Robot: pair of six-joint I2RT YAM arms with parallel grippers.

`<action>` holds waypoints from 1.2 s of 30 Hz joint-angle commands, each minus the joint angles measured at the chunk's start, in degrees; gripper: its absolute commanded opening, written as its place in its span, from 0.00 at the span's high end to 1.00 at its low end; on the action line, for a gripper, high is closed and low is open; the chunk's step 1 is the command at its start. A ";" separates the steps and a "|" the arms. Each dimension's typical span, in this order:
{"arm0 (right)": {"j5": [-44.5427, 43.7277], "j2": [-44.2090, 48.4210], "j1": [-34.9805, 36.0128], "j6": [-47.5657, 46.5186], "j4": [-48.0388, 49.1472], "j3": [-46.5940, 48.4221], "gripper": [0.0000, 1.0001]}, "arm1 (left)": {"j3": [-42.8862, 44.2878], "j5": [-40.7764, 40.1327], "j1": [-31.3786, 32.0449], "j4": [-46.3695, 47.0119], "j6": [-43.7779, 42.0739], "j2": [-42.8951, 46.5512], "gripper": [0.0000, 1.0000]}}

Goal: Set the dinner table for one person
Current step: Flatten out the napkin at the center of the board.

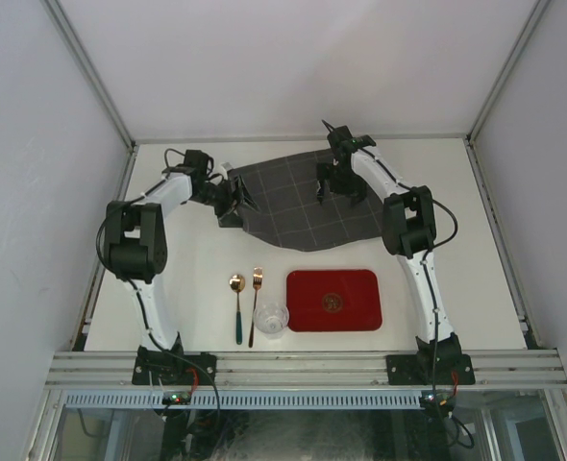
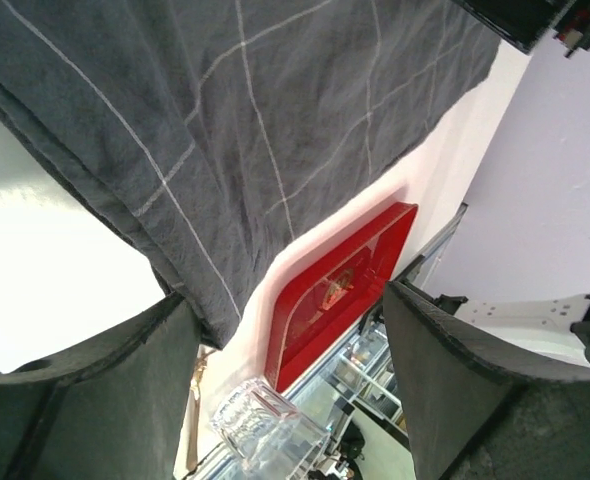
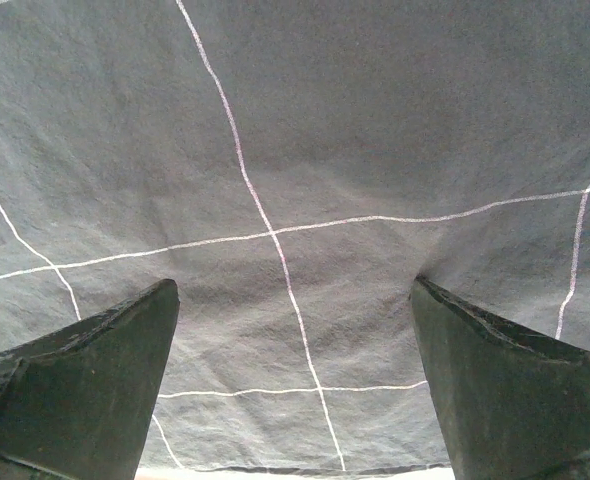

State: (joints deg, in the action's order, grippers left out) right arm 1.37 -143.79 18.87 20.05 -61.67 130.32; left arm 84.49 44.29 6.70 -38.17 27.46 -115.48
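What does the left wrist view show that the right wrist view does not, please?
Only the left wrist view shows the red tray, the clear glass, a bare part of the dinner table and the left tool, open at the edge of the dark grey checked cloth. The right wrist view shows the right tool, open wide over the cloth, which fills nearly the whole frame. Both views share that cloth with its thin white lines.
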 commanded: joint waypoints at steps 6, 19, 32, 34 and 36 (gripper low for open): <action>-0.64 -4.99 -0.86 -0.98 0.94 -0.23 0.01 | -2.56 9.00 0.50 4.92 4.18 8.63 0.24; -0.93 -4.93 -1.11 -1.11 0.76 -0.16 0.01 | -5.55 11.26 0.75 6.53 4.68 9.16 0.24; -1.01 -5.01 -1.65 -1.42 0.67 -0.14 0.00 | -7.32 11.99 3.21 8.10 7.17 14.63 0.23; -1.08 -5.01 -1.65 -1.31 0.70 -0.07 0.01 | -7.99 12.03 3.15 8.44 7.68 15.73 0.23; -1.11 -5.08 -1.73 -1.20 0.71 0.01 0.00 | -8.28 12.12 3.15 8.50 7.86 16.57 0.23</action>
State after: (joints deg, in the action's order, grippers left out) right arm 1.32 -144.16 18.37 20.05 -61.98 131.00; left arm 76.47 53.54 9.80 -31.83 33.74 -103.98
